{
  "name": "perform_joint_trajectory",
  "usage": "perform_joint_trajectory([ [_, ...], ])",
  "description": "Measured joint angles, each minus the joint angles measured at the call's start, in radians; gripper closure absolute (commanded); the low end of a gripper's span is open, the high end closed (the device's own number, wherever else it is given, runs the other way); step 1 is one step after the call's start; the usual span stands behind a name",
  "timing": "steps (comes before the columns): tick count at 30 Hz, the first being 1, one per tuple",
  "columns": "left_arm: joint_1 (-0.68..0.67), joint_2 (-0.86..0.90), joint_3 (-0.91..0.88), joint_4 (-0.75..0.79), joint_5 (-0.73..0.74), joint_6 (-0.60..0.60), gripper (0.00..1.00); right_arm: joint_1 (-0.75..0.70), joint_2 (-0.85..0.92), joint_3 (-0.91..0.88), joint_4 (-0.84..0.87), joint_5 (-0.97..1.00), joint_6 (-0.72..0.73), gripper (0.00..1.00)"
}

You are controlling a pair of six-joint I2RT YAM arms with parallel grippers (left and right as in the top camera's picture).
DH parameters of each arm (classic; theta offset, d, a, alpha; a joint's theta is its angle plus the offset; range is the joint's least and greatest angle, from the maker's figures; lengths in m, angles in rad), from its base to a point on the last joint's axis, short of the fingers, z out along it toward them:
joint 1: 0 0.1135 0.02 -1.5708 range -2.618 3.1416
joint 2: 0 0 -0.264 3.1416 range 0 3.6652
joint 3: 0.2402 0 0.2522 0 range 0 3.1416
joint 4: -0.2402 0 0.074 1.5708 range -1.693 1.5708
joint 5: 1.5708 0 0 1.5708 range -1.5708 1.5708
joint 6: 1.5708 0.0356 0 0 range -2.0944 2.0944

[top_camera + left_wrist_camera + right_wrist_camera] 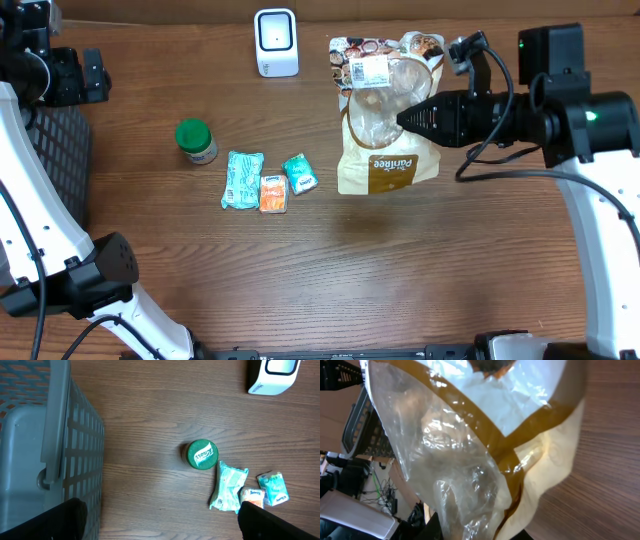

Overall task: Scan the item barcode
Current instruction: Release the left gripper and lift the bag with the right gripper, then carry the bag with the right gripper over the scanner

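Observation:
The item is a tan and clear bread bag (385, 120) held above the table, its white barcode label (368, 69) facing up near its top edge. My right gripper (405, 118) reaches in from the right and is shut on the bag's clear middle. In the right wrist view the bag (470, 450) fills the frame and hides most of the fingers. The white scanner (275, 42) stands at the back, left of the bag, and shows too in the left wrist view (275, 377). My left gripper (160, 525) hangs open over bare wood beside the basket, holding nothing.
A grey mesh basket (55, 150) sits at the left edge (50, 435). On the table lie a green-lidded jar (196, 140), a teal packet (242, 180), an orange packet (273, 194) and a small teal packet (301, 173).

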Motion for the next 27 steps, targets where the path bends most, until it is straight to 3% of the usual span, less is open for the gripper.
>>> perform_joint_trajectory([
  [11,0.0,0.0,0.0,0.0,0.0,0.0,0.0,0.005,-0.006,0.0,-0.001,0.06,-0.014,0.96],
  [18,0.0,0.0,0.0,0.0,0.0,0.0,0.0,0.034,0.028,0.028,0.003,0.233,0.092,0.96],
  [27,0.0,0.0,0.0,0.0,0.001,0.0,0.0,0.217,0.267,0.437,-0.005,0.592,0.142,0.96],
])
